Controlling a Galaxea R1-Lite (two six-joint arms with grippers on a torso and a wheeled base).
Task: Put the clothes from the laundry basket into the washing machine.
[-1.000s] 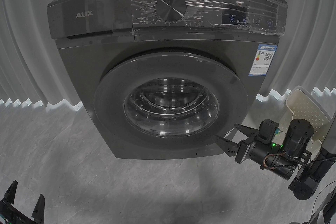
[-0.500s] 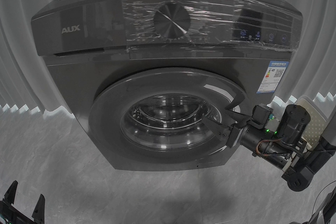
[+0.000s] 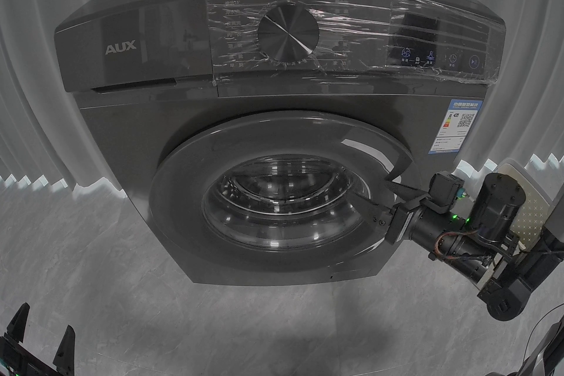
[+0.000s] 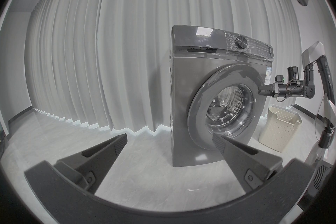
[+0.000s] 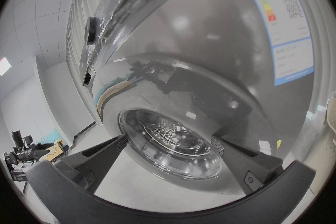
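Observation:
The grey washing machine (image 3: pixel 282 101) stands in front of me with its round door (image 3: pixel 194 201) closed. My right gripper (image 3: pixel 376 196) is open at the door's right rim, just below the handle notch (image 3: pixel 400 161), its fingers (image 3: pixel 405 192) pointing at the glass. In the right wrist view the open gripper (image 5: pixel 168 140) frames the door window (image 5: pixel 171 144) close up. The cream laundry basket (image 3: pixel 531 207) stands on the floor right of the machine, behind the right arm; the basket (image 4: pixel 280 126) shows no clothes above its rim. My left gripper (image 3: pixel 46 321) hangs open, low at the left and far from the machine.
Pleated white curtains (image 3: pixel 35 71) run behind and beside the machine. Grey tiled floor (image 3: pixel 117 289) lies open in front and to the left. Plastic film covers the control panel with its dial (image 3: pixel 288 32). A blue label (image 3: pixel 455 126) sits right of the door.
The head camera has moved closer to the machine. My right gripper rose from the machine's lower right corner to the door's right rim. The left gripper kept still.

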